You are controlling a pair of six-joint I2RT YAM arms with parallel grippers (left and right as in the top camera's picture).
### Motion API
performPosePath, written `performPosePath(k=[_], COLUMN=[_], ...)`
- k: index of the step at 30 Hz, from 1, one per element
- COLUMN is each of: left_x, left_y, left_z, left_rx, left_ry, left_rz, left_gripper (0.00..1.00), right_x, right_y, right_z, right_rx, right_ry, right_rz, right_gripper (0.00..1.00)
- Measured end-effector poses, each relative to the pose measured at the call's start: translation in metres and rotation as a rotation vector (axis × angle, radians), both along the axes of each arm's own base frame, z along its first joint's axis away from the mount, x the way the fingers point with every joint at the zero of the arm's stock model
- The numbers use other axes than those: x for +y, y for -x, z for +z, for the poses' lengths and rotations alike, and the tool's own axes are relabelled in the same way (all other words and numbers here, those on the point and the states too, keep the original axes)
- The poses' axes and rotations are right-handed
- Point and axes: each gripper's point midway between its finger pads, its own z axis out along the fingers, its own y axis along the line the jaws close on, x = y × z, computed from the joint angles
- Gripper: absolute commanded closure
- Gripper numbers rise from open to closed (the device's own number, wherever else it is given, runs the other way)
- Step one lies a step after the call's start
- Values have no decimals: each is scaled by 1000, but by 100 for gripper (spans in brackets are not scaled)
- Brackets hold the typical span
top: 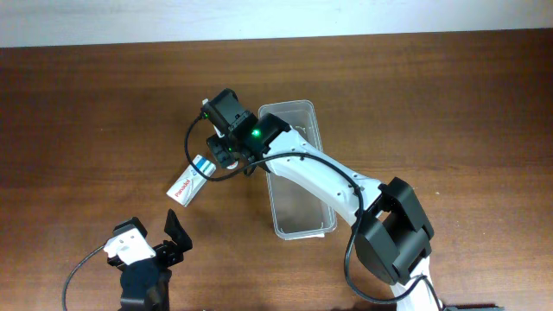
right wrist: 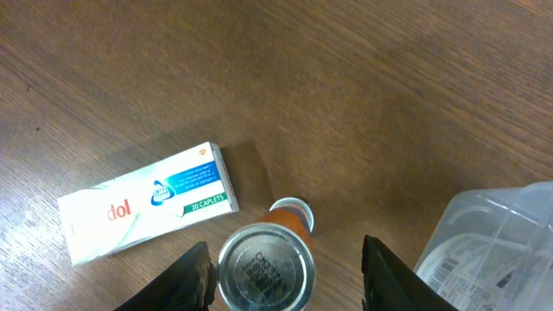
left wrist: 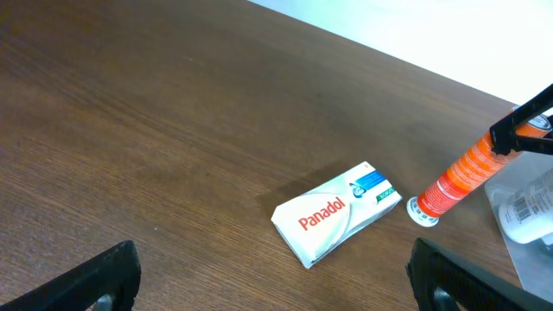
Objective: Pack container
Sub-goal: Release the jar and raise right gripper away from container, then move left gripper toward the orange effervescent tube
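The container (top: 304, 230), a long clear plastic bin, lies in the middle of the table; it also shows in the right wrist view (right wrist: 501, 216) and the left wrist view (left wrist: 522, 252), with a labelled bottle (left wrist: 529, 206) inside. My right gripper (top: 221, 152) hangs just left of the bin's far end. An orange tube (right wrist: 263, 272) stands tilted between its fingers (right wrist: 285, 268), metal base up, white cap on the table (left wrist: 425, 210). The tube touches the left finger, and a gap shows to the right finger. My left gripper (top: 154, 235) is open and empty near the front edge.
A white Panadol box (top: 192, 180) lies flat on the table left of the tube, between the two grippers (left wrist: 337, 212). The table is dark brown wood (top: 449, 104).
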Motion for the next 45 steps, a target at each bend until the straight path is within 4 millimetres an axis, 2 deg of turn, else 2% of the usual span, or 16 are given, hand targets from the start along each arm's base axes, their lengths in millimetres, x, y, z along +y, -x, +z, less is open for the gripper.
performPosePath(k=[4, 10, 11, 14, 17, 18, 21, 23, 26, 29, 34, 37, 42, 45], left_x=[0, 0, 0, -2, -6, -7, -10, -12, -15, -19, -29, -37, -52, -63], left_y=[0, 0, 0, -1, -3, -5, -11, -14, -15, -17, -27, -45, -82, -114], left_z=[0, 0, 0, 1, 5, 10, 27, 37, 41, 51, 97, 131, 160, 172], left_rx=[0, 0, 0, -8, -26, -51, -127, -168, -177, -155, -81, 37, 236, 324], left_ry=[0, 0, 0, 13, 31, 37, 54, 61, 66, 68, 55, 22, -19, -17], left_rz=[0, 0, 0, -8, -25, -28, -42, -52, -67, -94, -146, -194, -283, -331], left_gripper=[1, 1, 0, 1, 1, 1, 0, 1, 0, 1, 1, 1, 1, 0], right_x=[-3, -14, -18, -34, -65, -82, -137, -189, -251, -299, -346, -366, -374, -374], right_y=[2, 10, 12, 14, 5, -1, -19, -27, -30, -25, -20, -17, -16, -16], right_z=[11, 70, 78, 96, 109, 115, 137, 157, 179, 193, 188, 184, 183, 183], right_rx=[-10, -79, -83, -86, -72, -68, -76, -86, -104, -111, -71, -53, -43, -41], right_ry=[-4, -54, -59, -70, -76, -84, -107, -129, -154, -173, -165, -160, -163, -163], right_rz=[0, 9, 5, -25, -105, -153, -294, -420, -560, -666, -779, -833, -853, -853], right_gripper=[51, 51, 45, 36, 27, 24, 15, 9, 0, 1, 2, 1, 2, 2])
